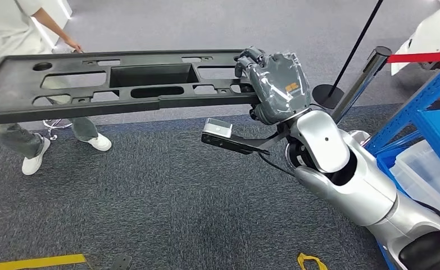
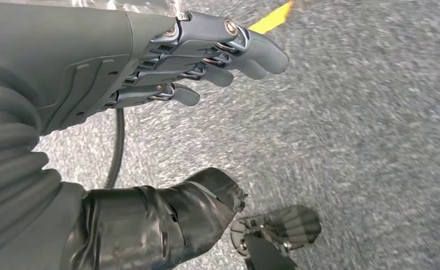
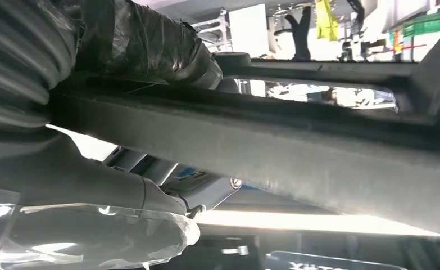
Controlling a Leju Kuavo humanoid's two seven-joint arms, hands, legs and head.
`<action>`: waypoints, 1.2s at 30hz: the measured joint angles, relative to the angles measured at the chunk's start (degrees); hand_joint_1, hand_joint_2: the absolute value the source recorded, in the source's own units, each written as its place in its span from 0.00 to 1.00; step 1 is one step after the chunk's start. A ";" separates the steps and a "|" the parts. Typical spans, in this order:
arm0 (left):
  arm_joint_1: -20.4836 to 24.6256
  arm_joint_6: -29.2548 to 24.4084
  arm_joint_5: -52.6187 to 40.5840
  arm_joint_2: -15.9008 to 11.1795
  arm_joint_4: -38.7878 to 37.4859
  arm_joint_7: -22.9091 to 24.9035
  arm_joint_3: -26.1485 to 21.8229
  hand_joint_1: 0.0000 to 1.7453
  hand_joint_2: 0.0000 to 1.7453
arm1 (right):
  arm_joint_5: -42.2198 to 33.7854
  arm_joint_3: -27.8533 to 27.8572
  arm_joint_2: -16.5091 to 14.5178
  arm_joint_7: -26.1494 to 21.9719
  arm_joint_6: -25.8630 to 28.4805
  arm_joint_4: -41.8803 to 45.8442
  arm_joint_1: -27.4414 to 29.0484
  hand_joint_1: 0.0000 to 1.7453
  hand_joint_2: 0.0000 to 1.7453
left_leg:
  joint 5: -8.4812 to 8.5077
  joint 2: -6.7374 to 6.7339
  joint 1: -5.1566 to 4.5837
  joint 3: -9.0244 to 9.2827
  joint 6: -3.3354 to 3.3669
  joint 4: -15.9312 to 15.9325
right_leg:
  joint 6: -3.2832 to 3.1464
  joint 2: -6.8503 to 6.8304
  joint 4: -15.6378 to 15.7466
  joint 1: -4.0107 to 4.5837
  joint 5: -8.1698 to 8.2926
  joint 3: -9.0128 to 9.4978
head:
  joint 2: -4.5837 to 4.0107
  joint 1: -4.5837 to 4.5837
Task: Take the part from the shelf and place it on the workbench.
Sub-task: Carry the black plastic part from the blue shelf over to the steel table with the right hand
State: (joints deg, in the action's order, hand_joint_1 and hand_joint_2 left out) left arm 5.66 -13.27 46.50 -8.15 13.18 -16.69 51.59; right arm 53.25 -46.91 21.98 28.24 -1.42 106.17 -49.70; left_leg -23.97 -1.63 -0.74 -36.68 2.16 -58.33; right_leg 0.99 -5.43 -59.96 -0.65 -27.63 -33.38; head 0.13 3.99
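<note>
The right hand grasps the long black plastic panel with cut-outs by its end nearest the blue metal shelf, carrying it level and clear of that shelf, seemingly for balance, while the left hand hangs with fingers apart, holding nothing

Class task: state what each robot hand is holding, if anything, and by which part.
The right hand grips the long black part at its end. The left hand holds nothing.

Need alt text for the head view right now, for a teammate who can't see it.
The right robot hand grips one end of a long black part, held level above grey carpet. A person stands behind it; a blue shelf is at right.
</note>
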 joint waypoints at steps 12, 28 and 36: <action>0.23 0.00 0.37 0.01 0.00 0.22 0.01 0.00 1.00 | 1.10 0.01 3.80 1.14 -2.23 2.34 0.05 1.00 1.00 | -1.45 8.21 0.54 0.62 0.41 -1.49 | -0.09 9.80 -0.97 -0.56 2.70 -3.15 | 0.00 -0.35; 0.03 0.00 0.85 -0.02 0.00 0.32 0.08 0.00 1.00 | 1.05 0.33 6.29 1.74 -3.82 4.62 0.01 1.00 1.00 | -0.50 -1.26 0.68 -0.09 -1.40 -0.54 | -0.48 0.69 1.23 -0.07 1.73 -0.50 | 0.00 0.36; 0.08 0.03 1.06 -0.20 0.00 0.23 0.08 0.00 1.00 | -4.32 1.70 8.63 0.87 -3.39 5.26 1.54 1.00 1.00 | -0.54 2.89 0.60 1.41 1.46 0.47 | 0.91 5.15 -12.68 -0.24 -5.25 -6.73 | 0.00 -0.47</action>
State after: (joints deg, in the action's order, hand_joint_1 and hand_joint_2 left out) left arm 5.74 -13.24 47.56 -8.35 13.18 -16.46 51.67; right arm 48.93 -45.21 30.61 29.11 -4.81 111.43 -48.16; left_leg -24.51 1.26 -0.14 -35.26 3.62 -57.86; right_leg 1.90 -0.28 -72.64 -0.89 -32.88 -40.11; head 0.13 3.52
